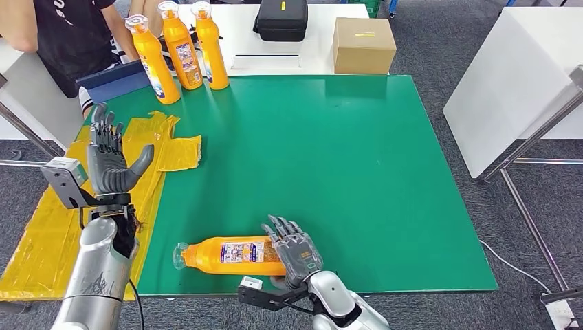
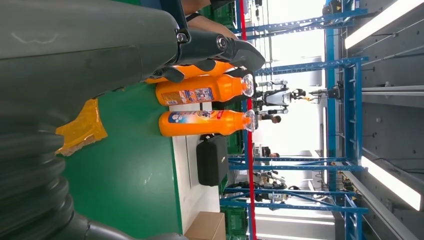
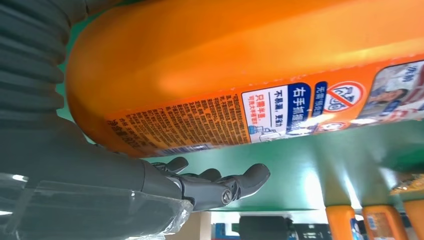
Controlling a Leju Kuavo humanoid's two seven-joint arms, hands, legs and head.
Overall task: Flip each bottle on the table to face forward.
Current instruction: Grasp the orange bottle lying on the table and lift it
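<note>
An orange bottle (image 1: 230,256) lies on its side near the front edge of the green mat (image 1: 344,158), cap to the left, label up. My right hand (image 1: 294,249) is at its base end with the fingers spread and stretched out; in the right wrist view the bottle (image 3: 225,65) sits close to the palm while the fingers (image 3: 220,182) extend straight, gripping nothing. My left hand (image 1: 110,161) is raised over the mat's left edge, open and holding nothing. Three more orange bottles (image 1: 182,47) stand upright at the back left, also seen past my left hand's fingers (image 2: 220,47) as bottles (image 2: 200,90).
A crumpled yellow plastic sheet (image 1: 158,148) covers the table's left side. Behind the mat are a black case (image 1: 280,19) and a cardboard box (image 1: 363,45) on a white table. A person (image 1: 69,34) sits at the back left. Another white table (image 1: 509,82) is to the right.
</note>
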